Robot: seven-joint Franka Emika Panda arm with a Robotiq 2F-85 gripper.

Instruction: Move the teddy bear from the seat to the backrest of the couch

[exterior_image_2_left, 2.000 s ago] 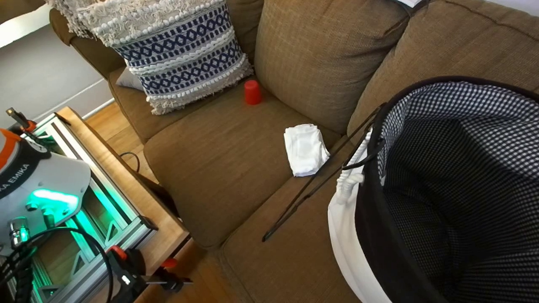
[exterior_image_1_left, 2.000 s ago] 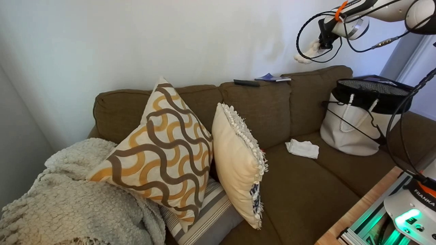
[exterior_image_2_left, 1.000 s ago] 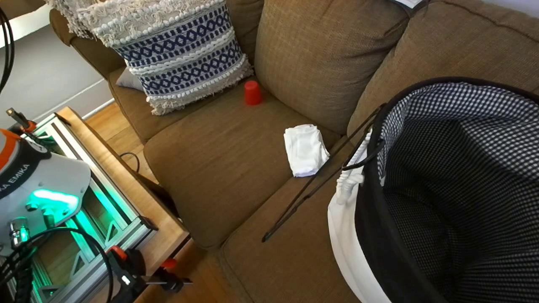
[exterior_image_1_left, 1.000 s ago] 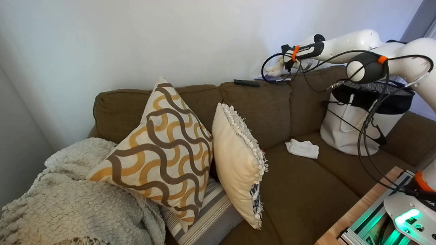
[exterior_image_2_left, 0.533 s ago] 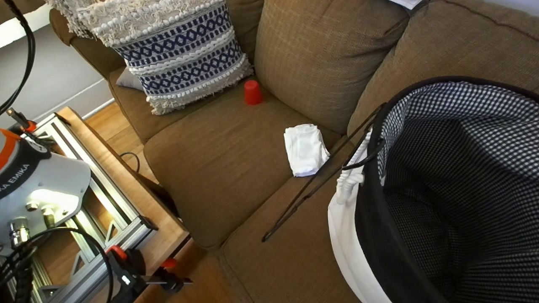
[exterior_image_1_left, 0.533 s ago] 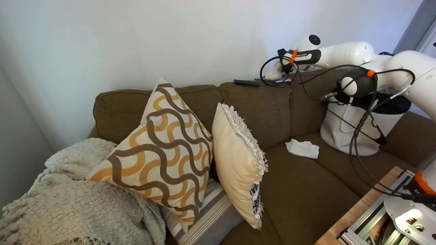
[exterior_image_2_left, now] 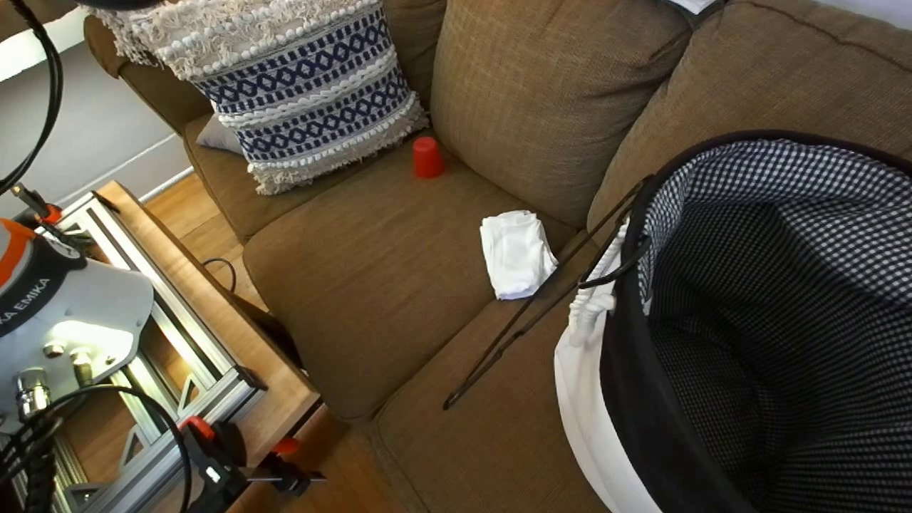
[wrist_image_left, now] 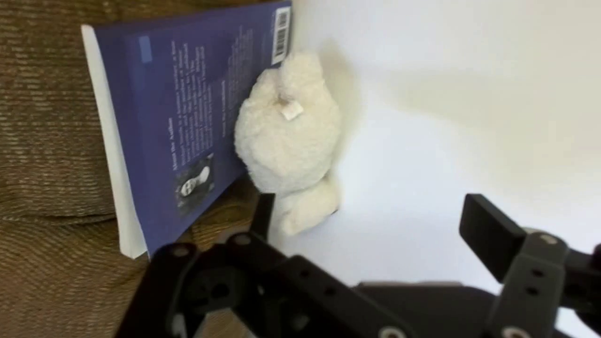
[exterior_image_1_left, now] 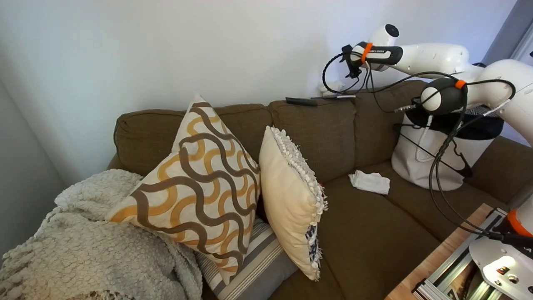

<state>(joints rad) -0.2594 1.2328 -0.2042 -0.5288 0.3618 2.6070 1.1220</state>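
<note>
The cream teddy bear (wrist_image_left: 288, 136) rests on top of the olive-brown backrest (exterior_image_1_left: 312, 125), against the wall and overlapping a blue book's edge in the wrist view. In an exterior view the teddy bear (exterior_image_1_left: 332, 88) shows partly behind cables. My gripper (exterior_image_1_left: 352, 74) hangs just above it and to the right, apart from it. Seen from the wrist, the gripper (wrist_image_left: 368, 202) stands wide open with nothing between its fingers; one fingertip overlaps the bear's lower end in the picture. The seat (exterior_image_2_left: 370, 263) of the couch lies below, in both exterior views.
A blue book (wrist_image_left: 141, 94) and a dark remote-like object (exterior_image_1_left: 300, 101) lie on the backrest top. Throw pillows (exterior_image_1_left: 200, 175), a white cloth (exterior_image_2_left: 518, 253), a red cup (exterior_image_2_left: 427, 157) and a big basket (exterior_image_1_left: 429, 166) stand on the couch. The wall (exterior_image_1_left: 250, 50) rises close behind.
My arm came left and down with the bear to the backrest top. The jaws then opened, the bear stayed there, and the gripper rose slightly away from it.
</note>
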